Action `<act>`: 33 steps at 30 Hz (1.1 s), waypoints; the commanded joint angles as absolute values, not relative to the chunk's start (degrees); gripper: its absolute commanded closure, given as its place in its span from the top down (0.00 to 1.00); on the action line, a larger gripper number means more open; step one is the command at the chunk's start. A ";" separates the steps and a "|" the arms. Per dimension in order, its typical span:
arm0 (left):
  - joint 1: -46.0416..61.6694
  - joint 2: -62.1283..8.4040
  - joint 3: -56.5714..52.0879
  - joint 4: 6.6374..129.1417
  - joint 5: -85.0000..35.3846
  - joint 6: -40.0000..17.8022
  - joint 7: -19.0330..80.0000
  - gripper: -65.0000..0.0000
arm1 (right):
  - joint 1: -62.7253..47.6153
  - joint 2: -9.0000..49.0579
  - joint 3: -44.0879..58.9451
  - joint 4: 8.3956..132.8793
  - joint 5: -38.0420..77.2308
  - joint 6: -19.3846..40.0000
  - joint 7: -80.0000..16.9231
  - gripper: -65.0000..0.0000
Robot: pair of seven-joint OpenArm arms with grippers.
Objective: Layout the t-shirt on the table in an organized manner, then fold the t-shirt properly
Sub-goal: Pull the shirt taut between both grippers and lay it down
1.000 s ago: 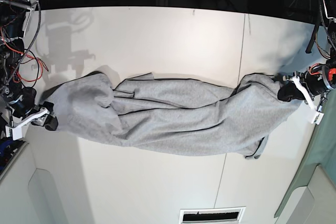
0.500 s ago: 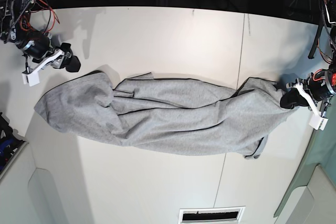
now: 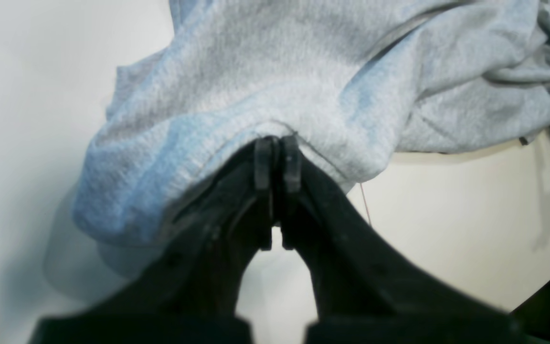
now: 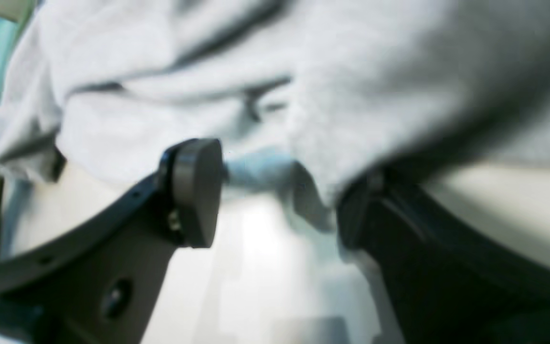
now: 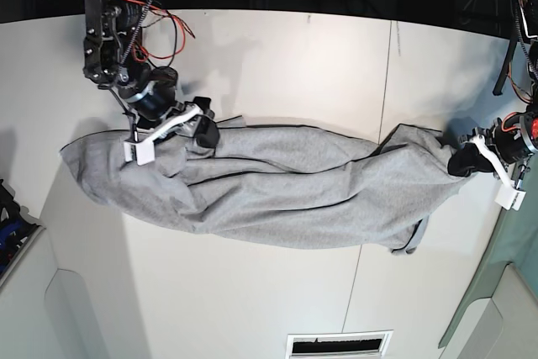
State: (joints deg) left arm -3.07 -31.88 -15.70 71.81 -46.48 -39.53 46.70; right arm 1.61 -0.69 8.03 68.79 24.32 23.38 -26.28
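The grey t-shirt [image 5: 277,195] lies stretched in a long rumpled band across the white table [image 5: 277,56]. At its right end my left gripper [image 5: 461,160] is shut on the cloth. The left wrist view shows that gripper [image 3: 277,157] pinching the t-shirt [image 3: 303,71] at a hem well above the table [image 3: 447,215]. My right gripper [image 5: 203,122] hovers open at the shirt's upper edge, left of centre. In the right wrist view this gripper [image 4: 275,200] has its jaws wide apart, and a fold of the t-shirt [image 4: 265,172] sits between them, blurred. No lettering shows.
A thin dark seam [image 5: 382,81] crosses the table right of centre. A pale green panel [image 5: 517,266] borders the right edge. A slotted vent [image 5: 340,345] sits at the near edge. Dark clutter and cables line the far edge, behind the right arm's red wiring [image 5: 126,6].
My right arm left the shirt's left end, swung up toward the far corner, then came to the shirt's upper edge farther right. The shirt's left end lies loose. The left gripper barely moved.
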 commanded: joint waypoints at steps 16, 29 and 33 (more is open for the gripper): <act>-4.91 -37.01 -16.10 74.89 -53.34 -40.00 49.43 0.00 | 8.69 -5.06 6.37 73.34 20.29 28.77 -38.06 0.00; 1.54 -50.87 -16.10 100.40 -69.76 -40.00 62.65 0.00 | 6.15 13.96 9.96 103.24 42.00 31.81 -56.82 0.00; 7.22 -51.09 -16.10 108.20 -69.82 -40.00 62.70 0.00 | 2.85 16.51 15.14 105.41 44.47 32.38 -57.25 0.00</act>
State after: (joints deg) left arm 7.92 -49.95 -15.46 107.70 -69.12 -39.72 63.66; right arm 2.04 15.77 14.76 104.64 43.66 32.27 -58.39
